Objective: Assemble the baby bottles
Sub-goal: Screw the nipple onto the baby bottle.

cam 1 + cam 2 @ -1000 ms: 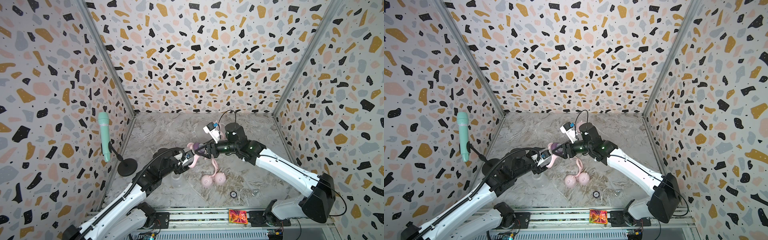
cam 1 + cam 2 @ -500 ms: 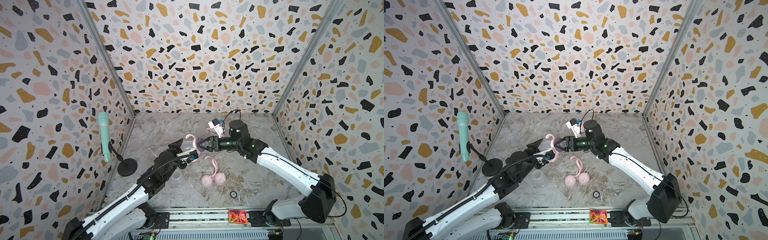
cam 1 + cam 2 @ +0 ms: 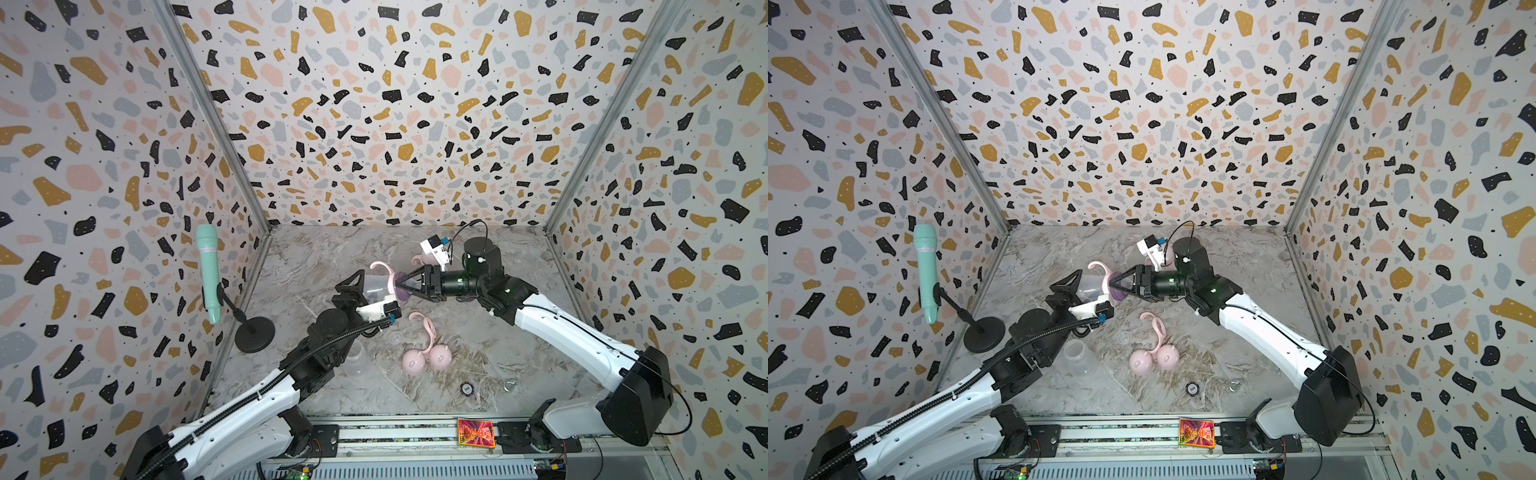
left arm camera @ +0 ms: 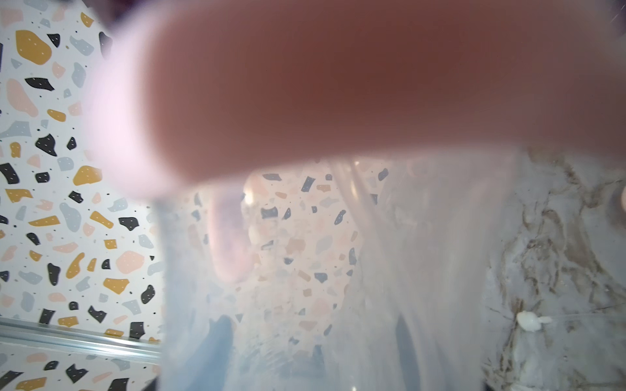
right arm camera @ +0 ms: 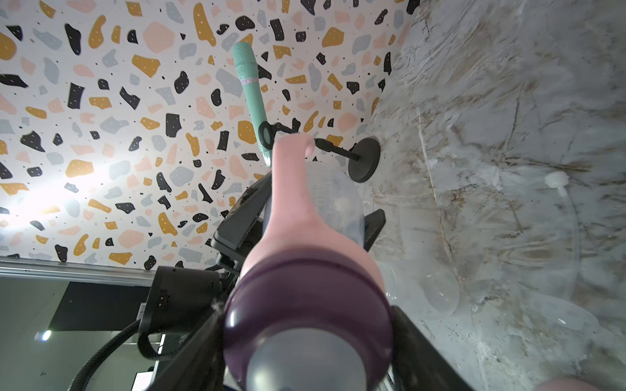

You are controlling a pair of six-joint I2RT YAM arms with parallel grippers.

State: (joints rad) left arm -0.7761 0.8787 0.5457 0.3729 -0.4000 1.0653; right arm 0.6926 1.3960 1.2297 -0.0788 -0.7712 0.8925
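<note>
**tinkerer_jo:** Where's the bottle right now, and what's crowding it?

**benchrat:** The held bottle (image 3: 376, 289) is up off the marble floor (image 3: 519, 374), lying sideways between the two arms, around mid-floor. The left gripper (image 3: 360, 291) has its jaws clamped on the clear body. The right gripper (image 3: 402, 287) has its jaws pinched in on the purple collar (image 3: 400, 294) at the neck end. The pink handle ring (image 3: 388, 274) sits between collar and body, one handle curling upward. The left wrist view is just pink and clear blur, it's that close.

**tinkerer_jo:** Clutter underneath?

**benchrat:** Yep. Toward the front of the grip there's a loose pink ring (image 3: 428, 328) with its lower end between two pink dome caps (image 3: 413, 362). A small clear teat (image 3: 395, 338) lies near it, and a spare clear bottle (image 3: 1077, 357) is tucked partly under the left arm. Nearer the front rail (image 3: 395, 432) sit a little black disc (image 3: 467, 388) and a metal ring (image 3: 509, 385). The mint microphone (image 3: 208, 270) on its black stand (image 3: 254, 334) hugs the left wall, near the left arm. Something pink (image 3: 417, 261) peeks from behind the right wrist's camera, too hidden to call.

**tinkerer_jo:** Any room?

**benchrat:** Bare marble runs along the back wall and out toward the right wall, past the right arm.
</note>
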